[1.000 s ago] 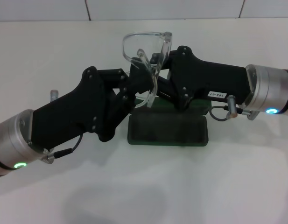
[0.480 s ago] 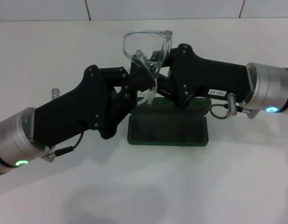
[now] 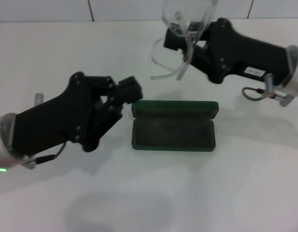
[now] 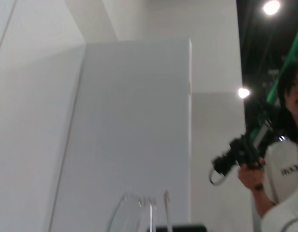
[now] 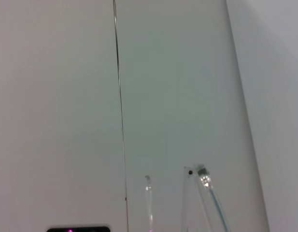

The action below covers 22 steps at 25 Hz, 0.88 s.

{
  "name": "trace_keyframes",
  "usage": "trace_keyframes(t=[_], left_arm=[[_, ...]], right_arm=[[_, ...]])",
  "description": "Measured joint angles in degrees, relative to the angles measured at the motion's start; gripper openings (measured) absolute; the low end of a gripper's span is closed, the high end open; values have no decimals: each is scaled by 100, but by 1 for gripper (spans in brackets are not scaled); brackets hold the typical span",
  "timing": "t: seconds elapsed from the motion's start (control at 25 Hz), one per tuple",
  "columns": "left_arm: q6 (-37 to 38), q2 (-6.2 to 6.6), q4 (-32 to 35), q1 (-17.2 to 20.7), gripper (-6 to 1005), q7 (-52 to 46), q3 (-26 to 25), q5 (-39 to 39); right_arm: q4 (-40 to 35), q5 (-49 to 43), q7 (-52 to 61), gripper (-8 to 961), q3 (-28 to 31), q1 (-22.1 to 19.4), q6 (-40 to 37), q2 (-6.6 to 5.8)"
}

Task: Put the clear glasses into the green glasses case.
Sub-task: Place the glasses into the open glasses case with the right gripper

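The clear glasses (image 3: pixel 186 23) hang high at the back of the table, arms pointing down, with my right gripper (image 3: pixel 177 41) shut on the frame. Their thin clear arms (image 5: pixel 206 198) show close up in the right wrist view, and the glasses (image 4: pixel 139 212) appear farther off in the left wrist view. The green glasses case (image 3: pixel 173 133) lies open and unfilled on the white table, lid (image 3: pixel 175 108) raised at the back, below and in front of the glasses. My left gripper (image 3: pixel 128 96) is nearly shut just left of the case, holding nothing.
The white table (image 3: pixel 153 193) spreads around the case, with a tiled wall behind it. A person (image 4: pixel 284 164) holding a black device stands at the edge of the left wrist view.
My left gripper stayed nearly shut and drew back slightly to the left. The right gripper carried the glasses up and to the right, uncovering the open case.
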Motion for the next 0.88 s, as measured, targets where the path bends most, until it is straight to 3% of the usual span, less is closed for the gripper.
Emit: trace_keyframes(t=[0.2, 0.28, 0.36, 0.44, 0.64, 0.76, 0.88], left_arm=[[33, 392, 76, 185, 51, 6, -8, 140], [35, 535, 217, 340, 51, -1, -11, 143], [37, 670, 430, 527, 51, -14, -3, 146], [38, 752, 590, 686, 51, -23, -7, 171], [91, 849, 785, 992, 51, -39, -33, 207], [104, 832, 804, 1075, 50, -12, -38, 201], [105, 793, 806, 1105, 50, 15, -43, 197]], right_arm=[[-1412, -911, 806, 118, 24, -395, 251, -246], [-2456, -1744, 1601, 118, 63, -569, 583, -366], [-3438, -2720, 2569, 118, 262, -674, 763, -410], [-4388, -3844, 3603, 118, 667, -711, 655, -348], [-5979, -6100, 5462, 118, 1490, -425, -267, 44], [-6193, -6975, 6326, 118, 1521, 73, -802, 149], [-5873, -7515, 6833, 118, 1237, 566, -983, 163]])
